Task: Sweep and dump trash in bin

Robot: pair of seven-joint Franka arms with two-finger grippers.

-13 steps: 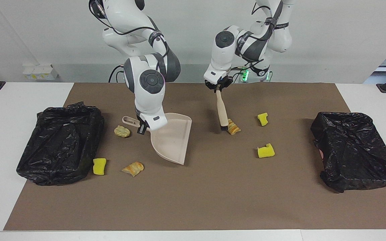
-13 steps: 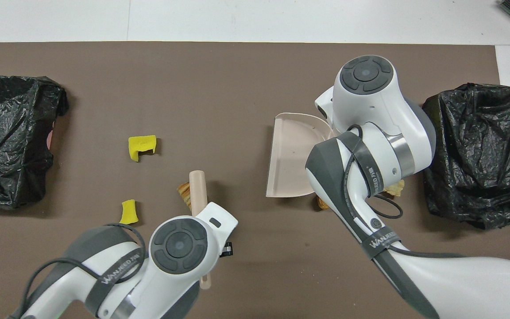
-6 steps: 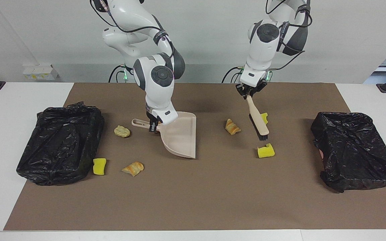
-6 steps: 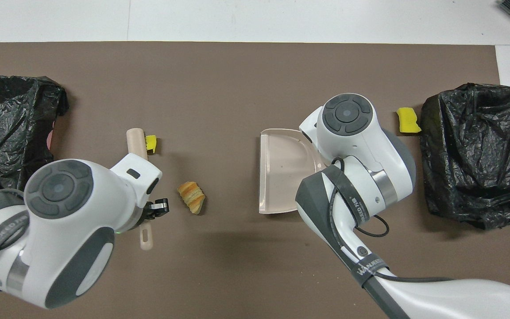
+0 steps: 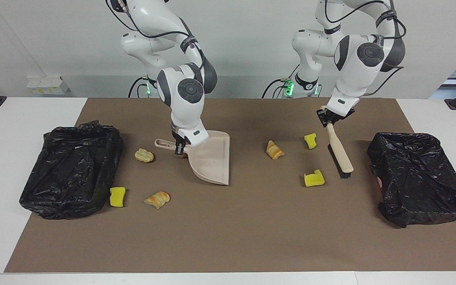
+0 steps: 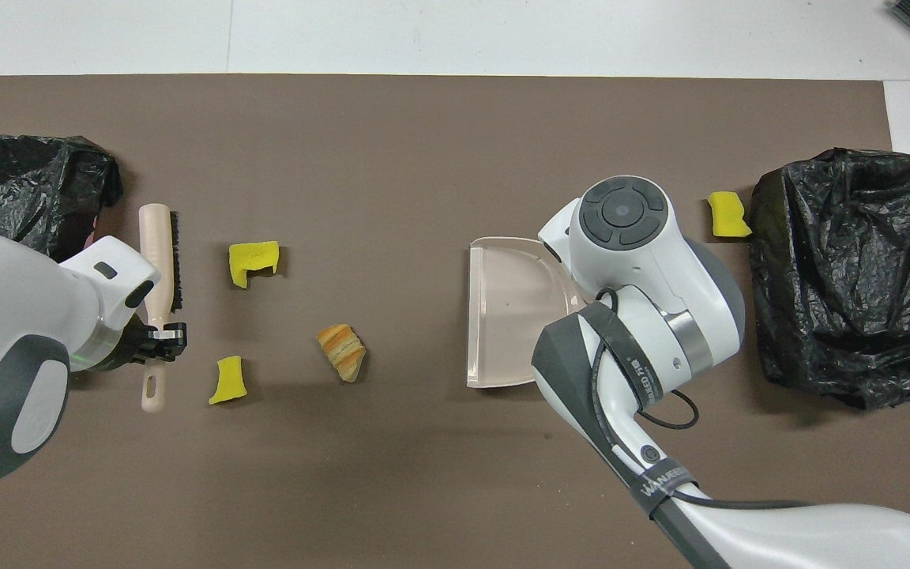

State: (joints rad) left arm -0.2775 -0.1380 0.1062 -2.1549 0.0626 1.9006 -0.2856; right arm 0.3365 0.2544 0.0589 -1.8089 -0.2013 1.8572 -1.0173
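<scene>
Left gripper (image 5: 334, 117) clamped on brush (image 5: 339, 149) handle beside one bin (image 5: 418, 176), right gripper (image 5: 180, 147) clamped on dustpan (image 5: 211, 160) handle, croissant piece (image 5: 274, 149) between dustpan and brush

A brown mat (image 5: 228, 233) covers the white table (image 5: 22, 118). A small white box (image 5: 46, 85) stands at its edge.

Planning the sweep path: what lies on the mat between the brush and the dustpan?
Two yellow sponge chunks and one bread bit lie between brush and dustpan; both views show it.
</scene>
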